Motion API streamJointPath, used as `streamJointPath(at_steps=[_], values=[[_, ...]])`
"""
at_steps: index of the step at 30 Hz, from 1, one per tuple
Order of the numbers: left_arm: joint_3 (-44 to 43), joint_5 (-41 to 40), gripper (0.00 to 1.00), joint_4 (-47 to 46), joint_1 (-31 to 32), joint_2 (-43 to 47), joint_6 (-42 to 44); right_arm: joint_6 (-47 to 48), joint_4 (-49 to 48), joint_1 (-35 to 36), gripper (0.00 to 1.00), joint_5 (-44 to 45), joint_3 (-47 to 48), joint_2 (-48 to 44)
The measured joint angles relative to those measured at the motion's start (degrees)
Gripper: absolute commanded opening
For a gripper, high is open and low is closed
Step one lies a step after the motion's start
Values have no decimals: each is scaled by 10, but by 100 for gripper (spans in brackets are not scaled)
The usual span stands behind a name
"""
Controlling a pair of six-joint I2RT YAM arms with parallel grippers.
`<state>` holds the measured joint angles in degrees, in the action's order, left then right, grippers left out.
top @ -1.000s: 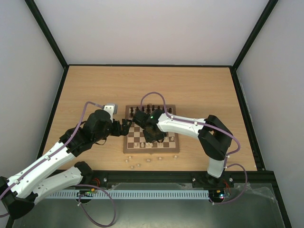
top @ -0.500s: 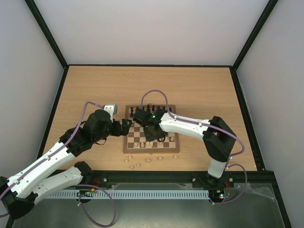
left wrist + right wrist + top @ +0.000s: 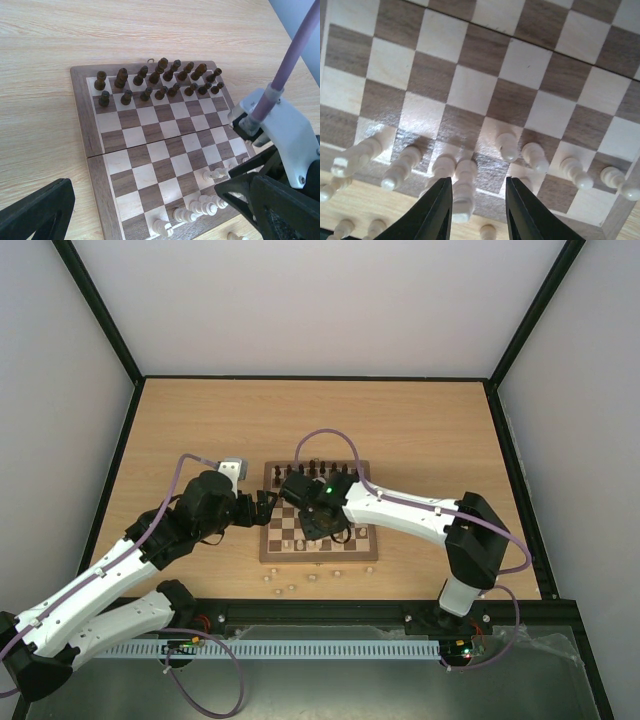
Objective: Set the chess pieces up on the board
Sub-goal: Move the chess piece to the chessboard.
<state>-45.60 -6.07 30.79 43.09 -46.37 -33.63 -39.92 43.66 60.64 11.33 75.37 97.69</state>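
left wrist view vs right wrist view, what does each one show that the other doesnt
Only left wrist: the dark chess pieces in two rows at the far side of the board, and the right arm above it. Only right wrist: the close view down between the right gripper's parted jaws, with a pale piece between them. Both: the board's squares and the pale pieces on its near rows.

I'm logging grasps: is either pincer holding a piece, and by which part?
Nothing is held. The right pincer has its jaws apart around a pale piece, clear on one side; the left pincer hangs open, empty.
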Motion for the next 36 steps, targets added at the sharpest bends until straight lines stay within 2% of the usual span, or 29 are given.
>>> streamJointPath(at_steps=[16,36], values=[[0,6,99,-1,0,0,0,-33,3,32,30,-5,0,-3],[0,12,99,-5,0,0,2,-53,15,36,29,-3,-6,-3]])
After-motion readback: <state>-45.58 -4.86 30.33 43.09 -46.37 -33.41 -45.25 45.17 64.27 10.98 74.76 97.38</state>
